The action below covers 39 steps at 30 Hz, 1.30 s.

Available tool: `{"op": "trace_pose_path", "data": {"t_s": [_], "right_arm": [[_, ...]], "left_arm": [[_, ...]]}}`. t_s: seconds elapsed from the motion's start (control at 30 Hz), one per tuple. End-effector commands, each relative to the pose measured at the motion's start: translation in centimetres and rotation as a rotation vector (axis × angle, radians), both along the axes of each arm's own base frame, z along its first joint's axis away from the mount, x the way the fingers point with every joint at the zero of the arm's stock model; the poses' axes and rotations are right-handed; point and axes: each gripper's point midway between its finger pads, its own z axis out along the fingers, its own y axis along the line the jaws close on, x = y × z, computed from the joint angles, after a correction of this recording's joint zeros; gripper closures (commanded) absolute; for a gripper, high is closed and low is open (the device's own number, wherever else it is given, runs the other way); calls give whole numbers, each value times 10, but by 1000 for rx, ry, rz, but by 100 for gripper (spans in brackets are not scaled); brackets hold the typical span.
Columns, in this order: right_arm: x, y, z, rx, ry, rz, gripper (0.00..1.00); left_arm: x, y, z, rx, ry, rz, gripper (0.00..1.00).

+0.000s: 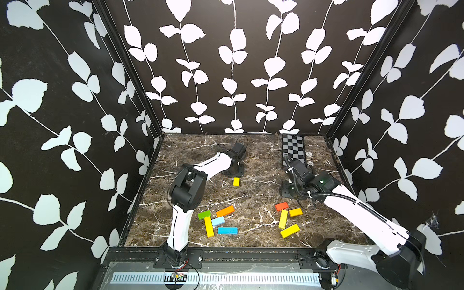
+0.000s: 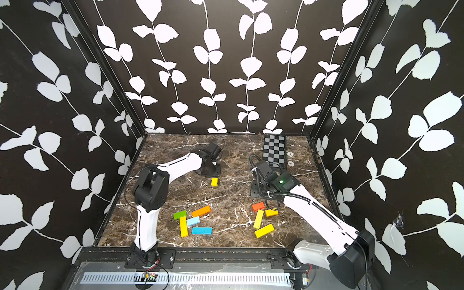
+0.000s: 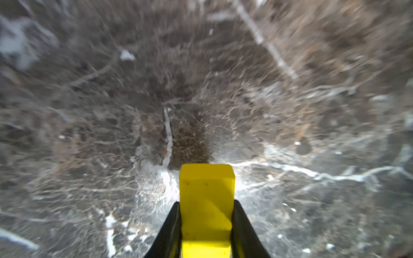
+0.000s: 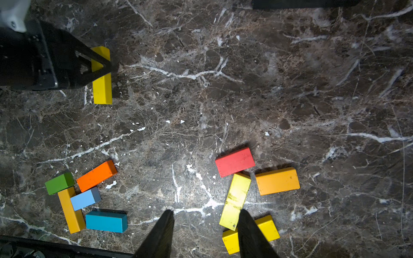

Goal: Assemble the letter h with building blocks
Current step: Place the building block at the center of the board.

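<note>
The left claw [image 3: 206, 203] is clamping a long glossy yellow rectangular block [image 1: 236, 181] just below frame centre, over the brown marble surface [image 1: 251, 155]; the right claw [image 4: 206, 212], spread apart, is hanging above scattered coloured blocks [image 1: 225, 211].

your top views look evenly lit and sharp, walls [image 1: 50, 125] bowing at the edges, your left wrist shot is streaky blur all over the bench [image 3: 89, 134], white glare beside the yellow block [image 3: 206, 201], your right wrist shot crisp, bright middle, dim corners
</note>
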Motion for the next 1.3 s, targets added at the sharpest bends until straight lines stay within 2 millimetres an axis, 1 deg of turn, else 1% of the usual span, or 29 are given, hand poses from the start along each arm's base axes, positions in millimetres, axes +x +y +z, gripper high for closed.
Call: {"op": "trace_pose_path", "data": {"t_s": [0.0,0.17,0.4,0.5,0.67,0.77,0.83,0.87,1.03,1.07,1.1,1.13,1.17,1.27], "right_arm": [[0,5,-1,19,5,-10,54],[1,7,-4,23,10,-6,54],[-1,6,-7,23,17,-6,54],[-1,6,-7,27,14,-8,54],[-1,7,-8,27,16,-7,53],[0,7,-7,26,13,-8,50],[0,7,-8,26,14,-11,47],[0,7,-7,29,13,-10,45],[-2,6,-7,30,13,-14,39],[-2,5,-7,29,13,-14,37],[-2,5,-7,29,14,-15,36],[-2,5,-7,29,15,-15,35],[-3,5,-7,30,15,-14,34],[-3,5,-6,33,12,-17,31]], "left_arm": [[1,-3,12,-1,1,-10,100],[1,-1,6,8,14,30,100],[6,-9,2,9,5,59,100],[4,-12,-2,17,14,53,100],[0,-10,-6,38,25,61,100],[-2,-9,-8,42,28,62,99],[-2,-9,-9,42,27,63,83],[-2,-10,-10,40,28,63,76],[-3,-10,-7,39,25,67,62],[-3,-9,-6,42,23,69,59],[-4,-9,-6,42,25,68,51],[-4,-9,-5,44,24,69,46],[-4,-9,-4,41,21,69,43],[-3,-9,1,34,8,71,42]]}}
